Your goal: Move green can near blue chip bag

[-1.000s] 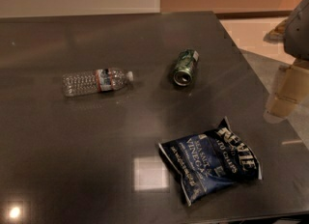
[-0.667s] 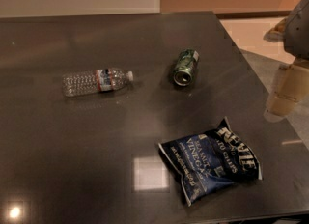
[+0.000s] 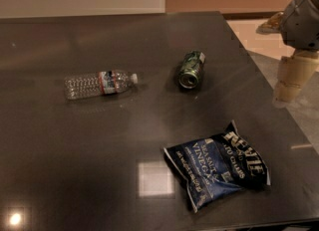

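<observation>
1. Three things lie flat on the table [image 3: 60, 175]: can [image 3: 191, 69] toward the far right corner, bag [image 3: 219, 170] by the front edge, bottle [image 3: 99, 83] leftward.
2. Beyond the right edge hangs the gripper [image 3: 290, 80], likely poised to reach; it is open.

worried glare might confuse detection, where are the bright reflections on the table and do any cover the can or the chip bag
Camera view: a pale square reflection lies on the table just left of the blue chip bag, a small round glare spot sits lower left; neither covers the bag or the green can; the gripper hangs beyond the table's right edge.
</observation>
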Robot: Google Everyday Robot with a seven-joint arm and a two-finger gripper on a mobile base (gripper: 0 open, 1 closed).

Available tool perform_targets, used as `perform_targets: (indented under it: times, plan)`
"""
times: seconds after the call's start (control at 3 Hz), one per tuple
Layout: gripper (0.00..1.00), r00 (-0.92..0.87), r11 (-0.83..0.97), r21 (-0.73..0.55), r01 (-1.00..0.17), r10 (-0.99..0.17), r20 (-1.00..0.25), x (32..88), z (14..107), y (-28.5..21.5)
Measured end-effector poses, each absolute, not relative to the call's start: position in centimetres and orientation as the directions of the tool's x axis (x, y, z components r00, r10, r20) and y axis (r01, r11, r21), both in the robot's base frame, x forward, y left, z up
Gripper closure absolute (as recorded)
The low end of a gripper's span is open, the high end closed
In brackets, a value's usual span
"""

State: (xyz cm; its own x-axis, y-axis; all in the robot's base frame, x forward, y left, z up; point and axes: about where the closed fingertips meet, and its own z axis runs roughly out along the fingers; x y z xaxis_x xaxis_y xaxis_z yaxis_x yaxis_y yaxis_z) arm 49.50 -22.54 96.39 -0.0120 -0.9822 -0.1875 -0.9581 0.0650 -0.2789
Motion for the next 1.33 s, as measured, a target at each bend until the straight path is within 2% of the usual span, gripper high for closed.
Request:
perform_targets:
  times: [0.67, 1.33]
  plan:
    - [0.0, 0.286, -0.226, -0.31, -0.924, -0.944, -0.165, 57.9, 94.7, -21.4]
    - [0.0, 0.537, -0.485, -0.298, -0.822, -0.835, -0.123, 64.1, 91.7, -17.9]
